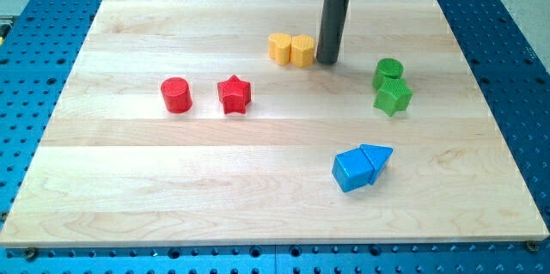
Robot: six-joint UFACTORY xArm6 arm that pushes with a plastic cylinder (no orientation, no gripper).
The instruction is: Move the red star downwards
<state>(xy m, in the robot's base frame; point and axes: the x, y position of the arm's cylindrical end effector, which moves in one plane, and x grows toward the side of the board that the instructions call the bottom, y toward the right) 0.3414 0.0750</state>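
The red star lies on the wooden board, left of centre. A red cylinder stands a short way to its left. My tip is up and to the right of the red star, well apart from it. The tip sits just right of two yellow blocks that touch each other, near the view's top centre.
A green cylinder and a green star-like block touch at the view's right. A blue cube and a blue triangular block touch at lower right. Blue perforated table surrounds the board.
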